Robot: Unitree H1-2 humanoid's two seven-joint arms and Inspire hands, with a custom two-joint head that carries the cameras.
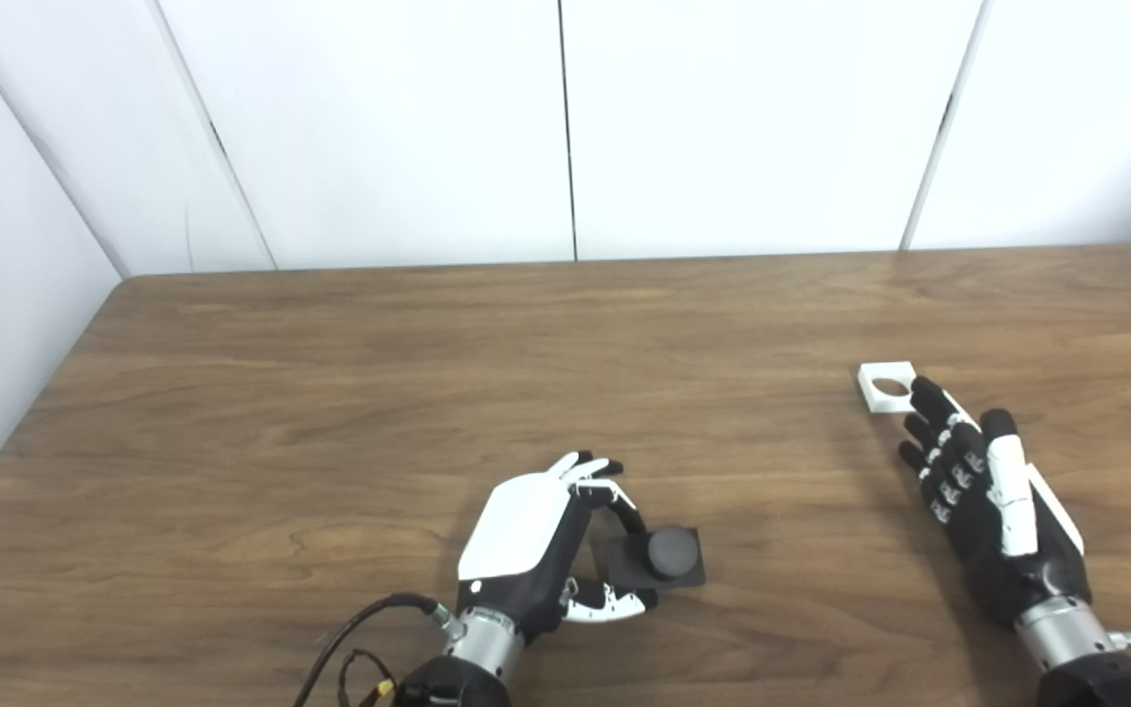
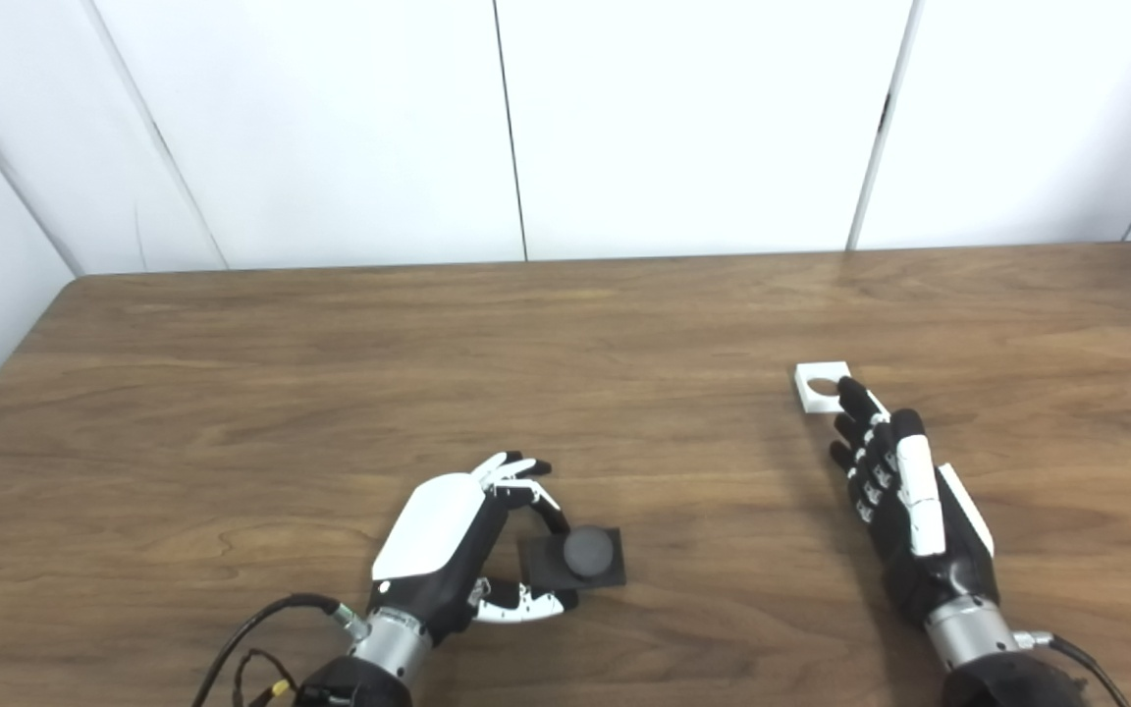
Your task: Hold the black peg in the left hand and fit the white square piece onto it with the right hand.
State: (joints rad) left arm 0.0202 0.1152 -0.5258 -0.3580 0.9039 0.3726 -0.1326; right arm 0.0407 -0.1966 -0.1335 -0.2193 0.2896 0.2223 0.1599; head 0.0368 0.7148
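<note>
Nearest to us, the left robot hand [image 1: 536,540] sits low on the wooden surface [image 1: 428,373], fingers and thumb curled partway around the black peg [image 1: 659,556] on its square base; whether it truly grips yet, I cannot tell. Off to the right and farther away, the right robot hand [image 1: 983,481] hovers stretched out, fingers apart and holding nothing, its fingertips only seeming to touch the near edge of the white square piece [image 1: 888,387], which lies flat with its round hole facing up. My worry is that those flat fingers could nudge the piece away rather than pick it up. I count one peg, one white piece, two hands.
</note>
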